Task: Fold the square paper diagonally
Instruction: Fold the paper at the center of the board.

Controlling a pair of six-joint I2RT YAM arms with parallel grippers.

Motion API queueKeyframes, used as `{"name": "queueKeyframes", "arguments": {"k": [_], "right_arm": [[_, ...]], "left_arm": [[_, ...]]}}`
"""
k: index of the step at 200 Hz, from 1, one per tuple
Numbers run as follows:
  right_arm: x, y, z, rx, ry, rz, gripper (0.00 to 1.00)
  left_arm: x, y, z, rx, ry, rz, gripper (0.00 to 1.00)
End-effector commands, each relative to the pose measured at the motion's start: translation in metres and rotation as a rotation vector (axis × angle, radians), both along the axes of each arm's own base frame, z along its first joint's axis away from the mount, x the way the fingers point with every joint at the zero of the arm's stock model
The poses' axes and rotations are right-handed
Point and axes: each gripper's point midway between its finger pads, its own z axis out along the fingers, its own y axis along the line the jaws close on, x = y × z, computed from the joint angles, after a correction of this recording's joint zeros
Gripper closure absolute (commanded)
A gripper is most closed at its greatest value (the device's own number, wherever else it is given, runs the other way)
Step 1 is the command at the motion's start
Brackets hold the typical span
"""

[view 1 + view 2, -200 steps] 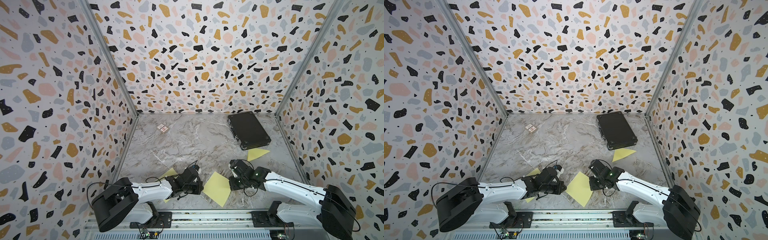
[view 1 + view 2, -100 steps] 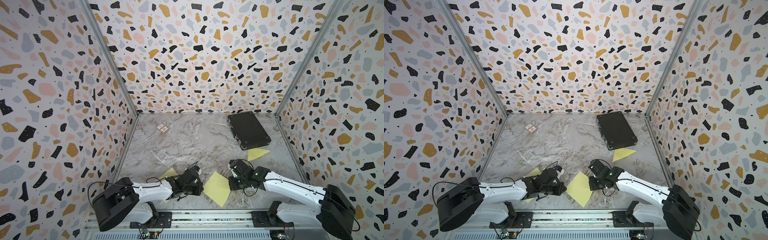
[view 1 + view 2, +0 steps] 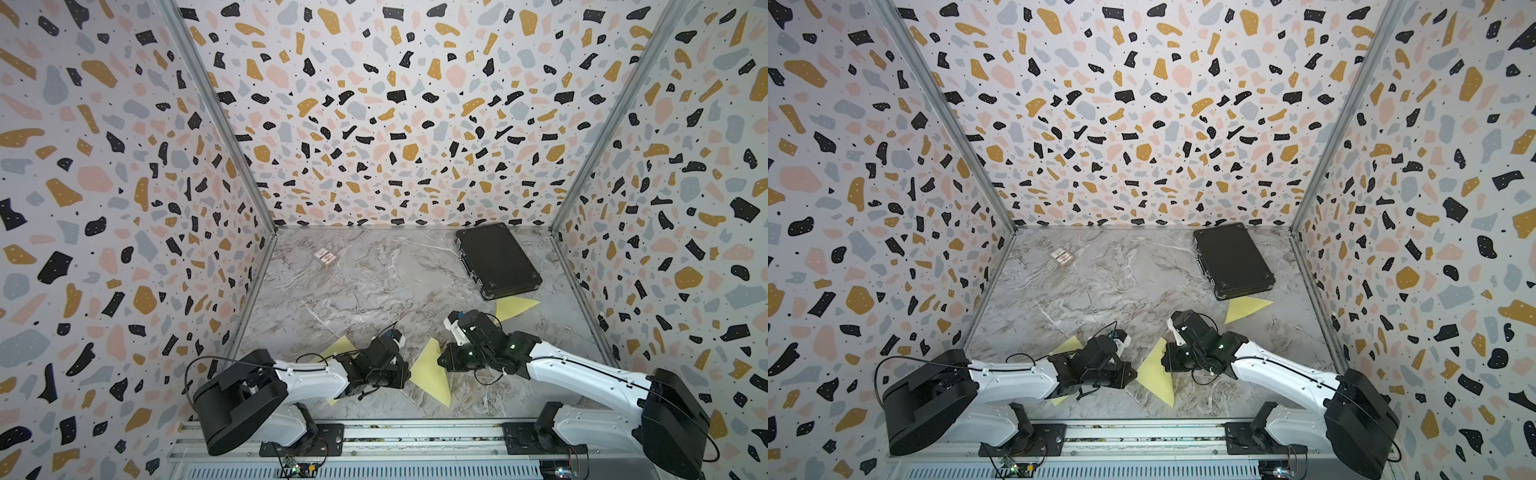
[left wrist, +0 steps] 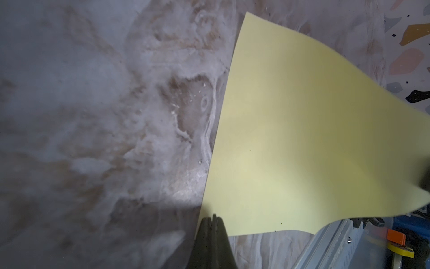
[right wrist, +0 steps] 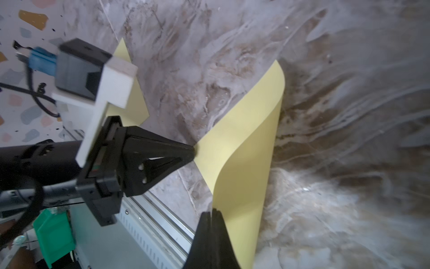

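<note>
The square paper [image 3: 428, 374] [image 3: 1156, 374] is pale yellow and sits near the front edge of the marble table [image 3: 374, 291], between my two arms. My left gripper [image 3: 409, 374] [image 4: 213, 217] is shut on its left corner. My right gripper [image 3: 440, 359] [image 5: 213, 212] is shut on the opposite side. That side is raised off the table, so the paper [image 5: 244, 151] bends in a curve. The left gripper [image 5: 193, 151] appears in the right wrist view, pinching the far corner. The paper [image 4: 302, 139] fills much of the left wrist view.
A second yellow sheet [image 3: 336, 347] lies partly under my left arm. A third yellow sheet [image 3: 513, 307] pokes out beside a shut black case [image 3: 496, 259] at the back right. A small card box [image 3: 325, 257] lies back left. Patterned walls enclose three sides, and a metal rail [image 3: 415, 432] runs along the front.
The paper looks narrower from above. My right gripper has lifted its side and carried it a little to the left. The left gripper has barely moved.
</note>
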Motion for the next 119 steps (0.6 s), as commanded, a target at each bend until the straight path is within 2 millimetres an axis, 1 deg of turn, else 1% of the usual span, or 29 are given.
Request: {"name": "queueKeyframes", "arguments": {"k": [1,23,35,59,75,97,101,119], "right_arm": [[0.0,0.024,0.007,0.103,0.025,0.007,1.0],[-0.003,0.035,-0.001,0.097,0.031,0.029,1.0],[-0.005,0.036,-0.011,0.067,0.042,0.037,1.0],[-0.008,0.032,-0.036,-0.009,0.08,0.032,1.0],[-0.011,0.033,-0.048,-0.032,0.097,0.034,1.0],[-0.013,0.034,-0.059,-0.049,0.122,0.032,1.0],[-0.01,0.039,-0.056,-0.022,0.107,0.031,1.0],[-0.008,0.044,-0.057,-0.004,0.113,0.021,1.0]], "left_arm": [[-0.012,0.024,-0.029,0.119,0.055,0.024,1.0],[-0.012,0.027,-0.03,0.127,0.056,0.027,1.0],[-0.013,0.027,-0.031,0.13,0.057,0.028,1.0],[-0.013,0.027,-0.031,0.13,0.057,0.027,1.0],[-0.013,0.027,-0.031,0.131,0.057,0.029,1.0],[-0.014,0.028,-0.031,0.132,0.059,0.028,1.0],[-0.014,0.028,-0.031,0.132,0.059,0.028,1.0],[-0.014,0.028,-0.032,0.133,0.06,0.03,1.0]]}}
